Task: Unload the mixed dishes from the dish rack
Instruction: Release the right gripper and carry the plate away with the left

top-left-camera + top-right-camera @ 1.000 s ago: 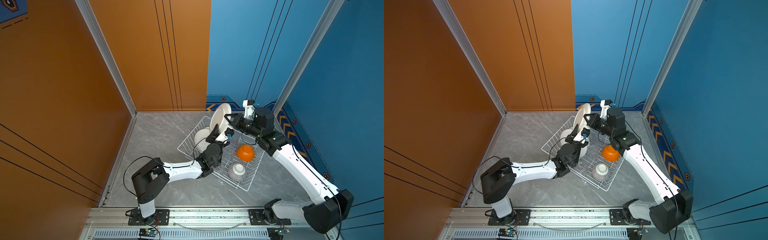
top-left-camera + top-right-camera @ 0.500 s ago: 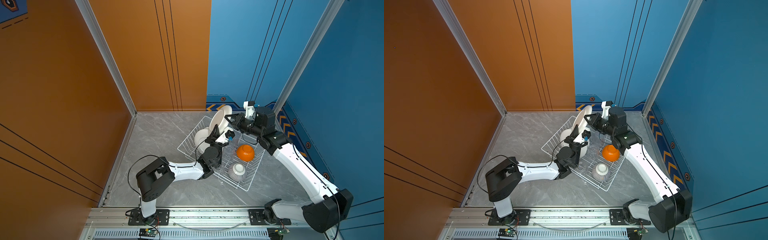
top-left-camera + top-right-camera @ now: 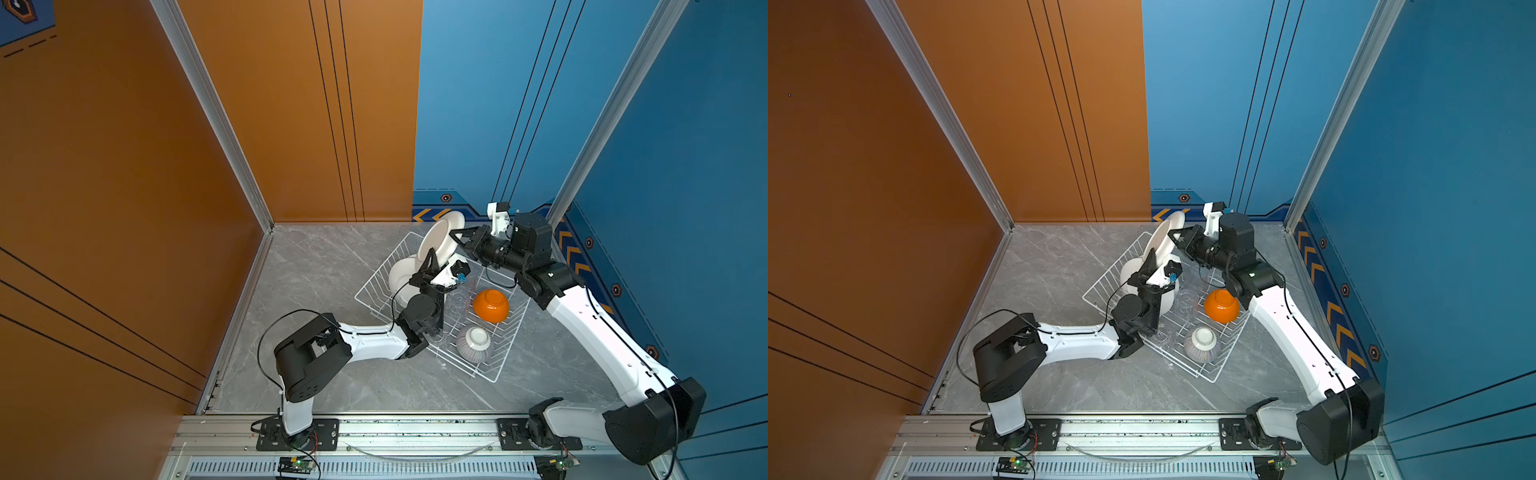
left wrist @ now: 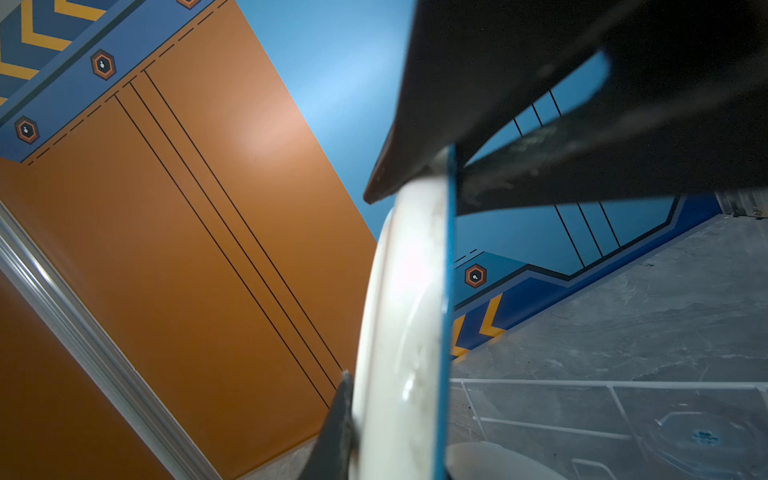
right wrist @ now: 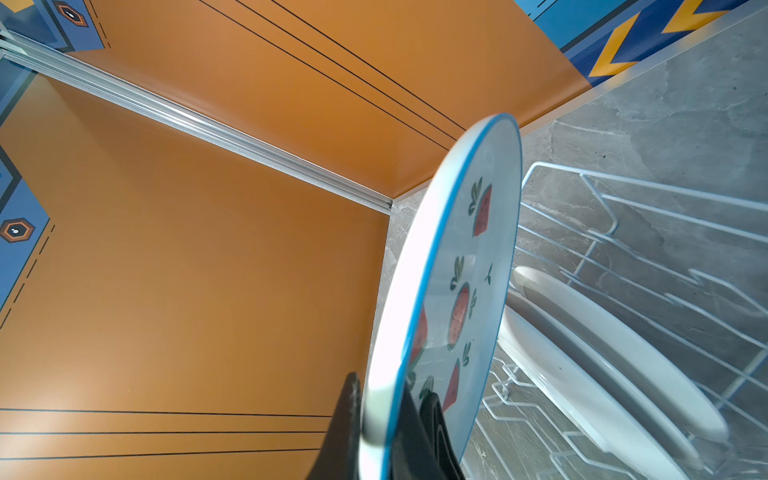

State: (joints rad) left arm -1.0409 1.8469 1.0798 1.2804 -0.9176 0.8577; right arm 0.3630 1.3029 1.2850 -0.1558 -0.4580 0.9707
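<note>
White-backed watermelon-printed plate (image 3: 436,245) on edge, tilted, above far corner of dish rack (image 3: 376,270); lower edge hidden behind left gripper (image 3: 431,261), so clearance from the prongs not certain. Right gripper (image 3: 455,239) clenched on upper rim, the only part on offer from above with a plate racked on edge, hence the thin pinch. Left gripper at lower rim: in left wrist view, one finger (image 4: 336,415) flat against the white back, the other hidden past the blue edge, gap no wider than the rim; read as clamped on the same plate. Two holds on opposite edges, so probably a hand-over toward open grey tabletop (image 3: 332,270) on the left. In the rack: three white plates (image 3: 400,274) leaning in the prongs just beside the lifted one, clear tumblers (image 3: 458,300), orange bowl (image 3: 490,305) and grey-striped bowl (image 3: 473,345), both upturned. Risk, by judgement: glazed rim slipping on early release by the right.
</note>
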